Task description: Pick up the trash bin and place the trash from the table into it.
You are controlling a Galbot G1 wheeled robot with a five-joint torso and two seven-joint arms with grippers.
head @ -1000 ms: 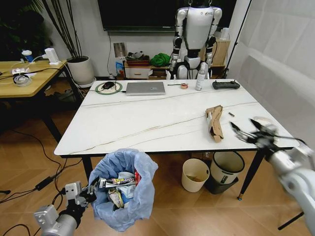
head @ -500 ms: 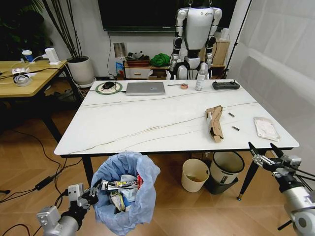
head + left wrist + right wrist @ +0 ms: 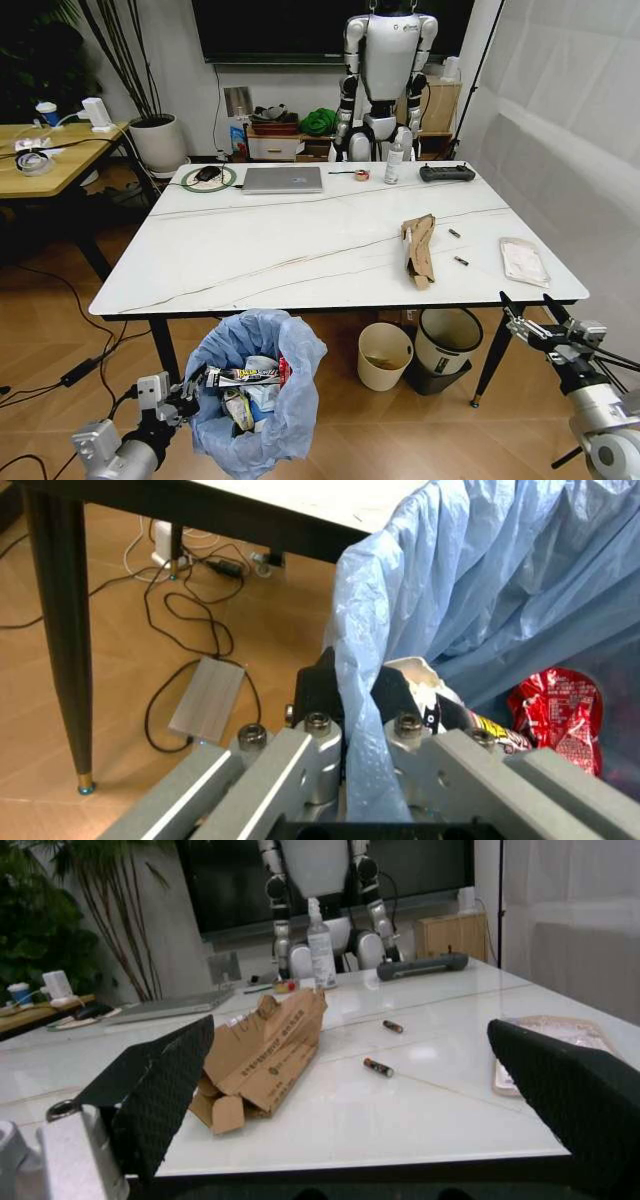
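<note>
Left gripper (image 3: 178, 392) clamps the trash bin (image 3: 255, 398) rim low near-left, while the right gripper (image 3: 545, 327), wide open and empty, must reach the torn cardboard (image 3: 417, 249).

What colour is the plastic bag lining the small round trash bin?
Light blue plastic bag, clearest in the left wrist view.

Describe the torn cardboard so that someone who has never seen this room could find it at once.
Start at the white table and look toward its right half, near the front edge. The cardboard sits bent there, a torn brown box; the batteries beside it are tiny, and the wrapper further right is pale.
</note>
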